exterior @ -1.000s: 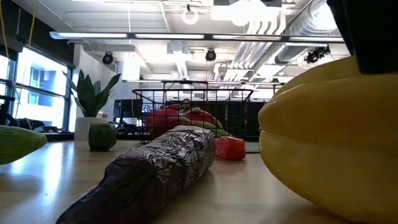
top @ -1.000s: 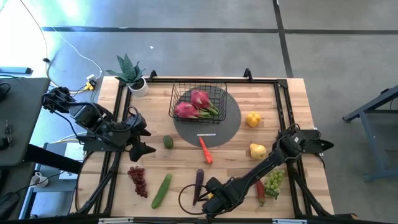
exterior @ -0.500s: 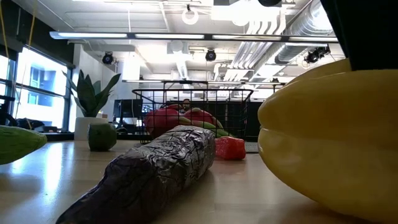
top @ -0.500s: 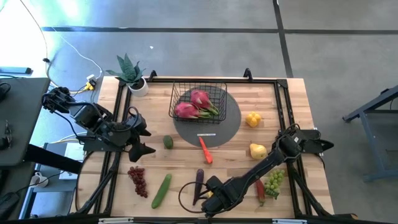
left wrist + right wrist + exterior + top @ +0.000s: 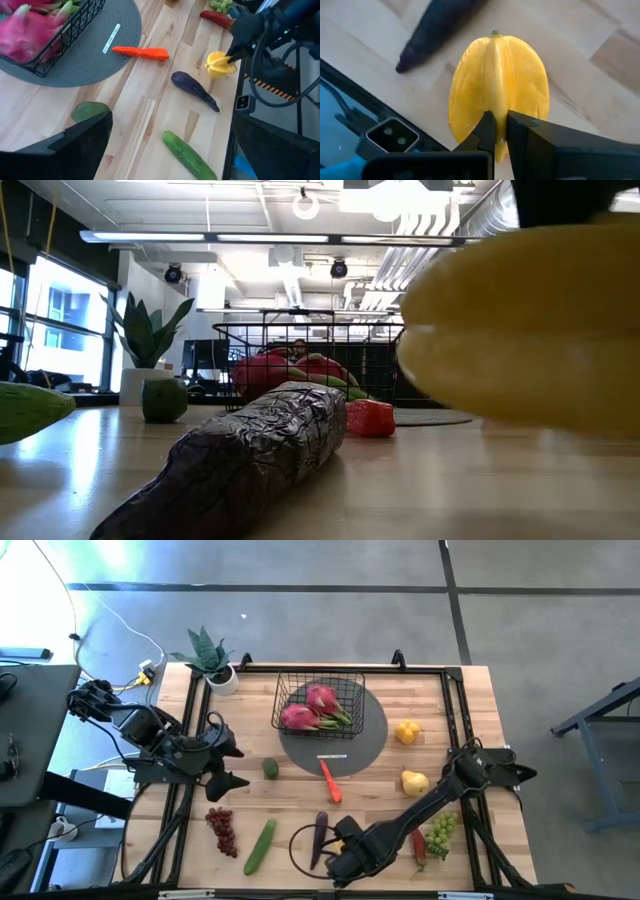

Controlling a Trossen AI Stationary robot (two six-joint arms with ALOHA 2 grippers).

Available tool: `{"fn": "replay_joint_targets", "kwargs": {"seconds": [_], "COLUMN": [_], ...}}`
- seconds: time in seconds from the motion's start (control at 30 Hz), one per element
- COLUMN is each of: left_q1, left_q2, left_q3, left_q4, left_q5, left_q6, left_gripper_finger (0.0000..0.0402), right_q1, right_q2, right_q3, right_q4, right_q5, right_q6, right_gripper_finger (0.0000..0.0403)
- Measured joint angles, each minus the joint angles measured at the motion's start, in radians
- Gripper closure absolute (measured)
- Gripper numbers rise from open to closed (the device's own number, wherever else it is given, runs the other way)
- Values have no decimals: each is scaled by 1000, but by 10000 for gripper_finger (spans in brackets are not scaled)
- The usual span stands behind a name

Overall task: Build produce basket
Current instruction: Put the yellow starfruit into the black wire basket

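Wooden table (image 5: 455,720) looks busy, so lift your right pincer (image 5: 501,131), clamped on the starfruit (image 5: 497,92) at the near edge, high over the carrot (image 5: 330,781) toward the far basket (image 5: 320,700).

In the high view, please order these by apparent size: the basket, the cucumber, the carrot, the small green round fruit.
1. basket
2. cucumber
3. carrot
4. small green round fruit
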Motion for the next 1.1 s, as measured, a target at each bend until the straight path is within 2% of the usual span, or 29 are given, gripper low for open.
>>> {"fn": "replay_joint_targets", "kwargs": {"seconds": [0.27,0.47,0.73,0.97,1.1], "left_q1": [0,0,0,0,1], "left_q2": [0,0,0,0,0], "left_q3": [0,0,0,0,0], "left_q4": [0,1,1,1,1], "left_q5": [-37,-77,-98,-92,-134], "left_q6": [23,32,58,65,68], "left_gripper_finger": [2,2,2,2,2], "right_q1": [-27,-73,-174,-293,-375], "right_q2": [-57,-119,-218,-291,-321], "right_q3": [0,0,0,0,0], "right_q4": [-29,-62,-104,-108,-109], "right_q5": [113,210,304,323,323], "right_q6": [13,-41,-212,-436,-569], "right_gripper_finger": [402,402,402,402,402]}}
